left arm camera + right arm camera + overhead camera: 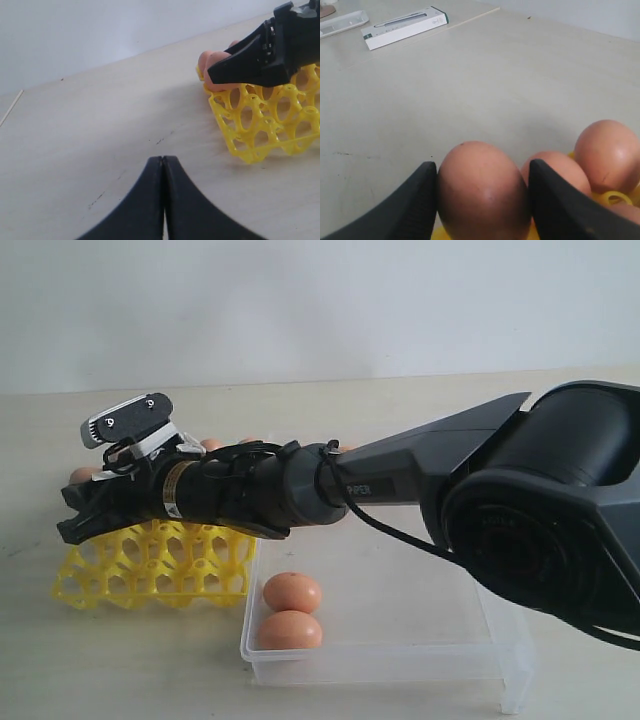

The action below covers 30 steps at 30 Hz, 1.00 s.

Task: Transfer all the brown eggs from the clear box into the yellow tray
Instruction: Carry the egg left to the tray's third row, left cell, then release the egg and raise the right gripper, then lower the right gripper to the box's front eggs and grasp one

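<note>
My right gripper (482, 186) is shut on a brown egg (482, 195), its black fingers (415, 202) pressed against both sides. It reaches across to the far left end of the yellow tray (150, 570), and its tip (68, 513) hangs just over the tray. Beside the held egg, at least three more eggs (609, 152) sit in tray cups. Two brown eggs (292, 592) lie at the left end of the clear box (400, 665). My left gripper (163, 159) is shut on nothing, over bare table near a corner of the tray (260, 130). It does not show in the exterior view.
The right arm (400, 475) stretches over the clear box and the tray. A long white carton (405, 26) and a clear case (342, 22) lie far off on the table. A pale wall stands behind the table.
</note>
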Tool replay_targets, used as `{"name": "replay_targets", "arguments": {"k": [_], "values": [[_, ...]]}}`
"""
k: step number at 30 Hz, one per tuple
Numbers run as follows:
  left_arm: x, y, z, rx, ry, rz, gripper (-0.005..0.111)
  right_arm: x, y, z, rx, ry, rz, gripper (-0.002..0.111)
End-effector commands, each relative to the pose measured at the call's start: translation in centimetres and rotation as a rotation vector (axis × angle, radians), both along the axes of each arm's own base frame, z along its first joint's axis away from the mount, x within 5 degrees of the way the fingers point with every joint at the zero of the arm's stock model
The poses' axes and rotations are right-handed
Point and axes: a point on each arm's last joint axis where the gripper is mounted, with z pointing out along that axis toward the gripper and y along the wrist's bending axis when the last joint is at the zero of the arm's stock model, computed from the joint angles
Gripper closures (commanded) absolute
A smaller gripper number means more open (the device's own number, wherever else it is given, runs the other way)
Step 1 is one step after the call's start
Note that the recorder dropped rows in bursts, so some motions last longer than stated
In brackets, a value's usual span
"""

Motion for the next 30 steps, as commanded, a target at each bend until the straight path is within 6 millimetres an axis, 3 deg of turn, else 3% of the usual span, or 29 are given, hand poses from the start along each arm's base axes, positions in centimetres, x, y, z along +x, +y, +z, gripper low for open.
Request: {"name": "replay_targets", "arguments": {"k": [1, 8, 14, 17, 20, 23, 27, 30], "values": [[0.0, 0.0, 0.2, -0.006, -0.018, -0.002, 0.107, 0.1, 0.1, -0.1, 0.028, 0.039, -0.011, 0.091], [0.0, 0.0, 0.2, -0.006, -0.018, -0.002, 0.107, 0.1, 0.1, -0.7, 0.016, 0.048, -0.004, 0.052], [0.0, 0.0, 0.2, -0.006, -0.018, -0.002, 0.107, 0.2, -0.1, -0.5, -0.007, 0.057, -0.025, 0.045], [0.0, 0.0, 0.2, -0.006, -0.018, -0.002, 0.107, 0.3, -0.3, 0.6, -0.033, 0.04, -0.04, 0.045], [0.0, 0.0, 0.2, -0.006, -0.018, -0.002, 0.107, 0.3, -0.6, 3.7, -0.085, 0.017, -0.095, 0.045], [0.0, 0.0, 0.2, -0.006, -0.018, -0.002, 0.107, 0.0, -2.1, 8.9, -0.2, -0.005, -0.22, 0.047], [0.0, 0.0, 0.2, -0.006, -0.018, -0.002, 0.107, -2.1, -6.0, 14.8, -0.551, -0.007, -0.375, 0.052], [0.0, 0.0, 0.2, -0.006, -0.018, -0.002, 0.107, -4.9, -8.9, 16.8, -0.885, 0.081, -0.263, 0.059]]}}
